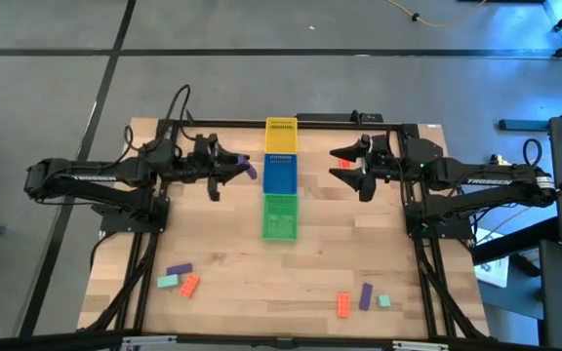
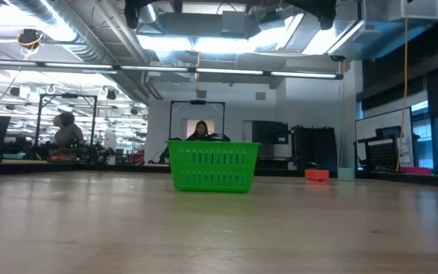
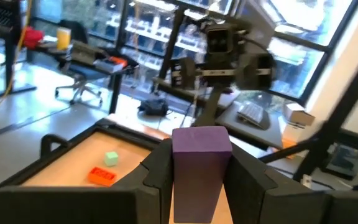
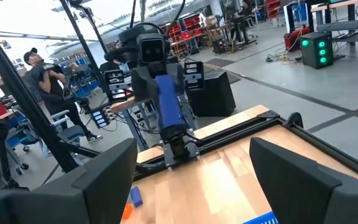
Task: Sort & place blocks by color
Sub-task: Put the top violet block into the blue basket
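My left gripper (image 1: 234,166) is shut on a purple block (image 1: 249,169), held above the table just left of the blue tray (image 1: 281,175). My right gripper (image 1: 344,166) is open and empty, right of the trays; its wrist view shows nothing between its fingers (image 4: 191,180). An orange-red block (image 1: 342,164) lies flat on the table under it and also shows in the low view (image 2: 316,174). Three loose blocks lie near left: purple (image 1: 179,268), teal (image 1: 169,281), orange (image 1: 190,285). Three more lie near right: orange (image 1: 343,304), purple (image 1: 366,295), teal (image 1: 384,301). My left gripper pinches the purple block by its two long sides (image 3: 199,180) between its two fingers. The fingers come about level from the table's left and point across the block. The block's free end (image 3: 201,138) sticks out past the fingertips. The block is lifted clear of the table.
Three trays stand in a row down the table's middle: yellow (image 1: 280,136) at the far end, blue, then green (image 1: 281,216), which the low view shows as a basket (image 2: 213,166). Bare wood lies between the trays and the near block groups. People are in the room beyond.
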Tool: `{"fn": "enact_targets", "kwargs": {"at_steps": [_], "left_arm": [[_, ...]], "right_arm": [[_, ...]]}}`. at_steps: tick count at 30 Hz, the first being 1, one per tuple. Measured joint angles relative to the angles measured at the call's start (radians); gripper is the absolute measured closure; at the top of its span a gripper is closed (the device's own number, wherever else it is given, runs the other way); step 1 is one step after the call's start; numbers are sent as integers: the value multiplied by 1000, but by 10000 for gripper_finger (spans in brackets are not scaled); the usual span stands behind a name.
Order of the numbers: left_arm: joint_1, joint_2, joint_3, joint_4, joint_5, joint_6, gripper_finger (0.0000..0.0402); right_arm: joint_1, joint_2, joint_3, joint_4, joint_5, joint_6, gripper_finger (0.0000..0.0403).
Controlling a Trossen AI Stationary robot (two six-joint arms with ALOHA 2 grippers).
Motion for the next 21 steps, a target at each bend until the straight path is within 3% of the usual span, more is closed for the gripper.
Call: {"fn": "enact_targets", "kwargs": {"at_steps": [5, 14, 21], "left_arm": [[71, 120, 120, -88, 34, -7, 303], [229, 482, 443, -493, 190, 100, 303], [270, 738, 539, -558, 196, 90, 303]], "right_arm": [[0, 0, 0, 5, 0, 0, 89], [0, 0, 0, 5, 0, 24, 89], [0, 1, 0, 5, 20, 24, 89]]}}
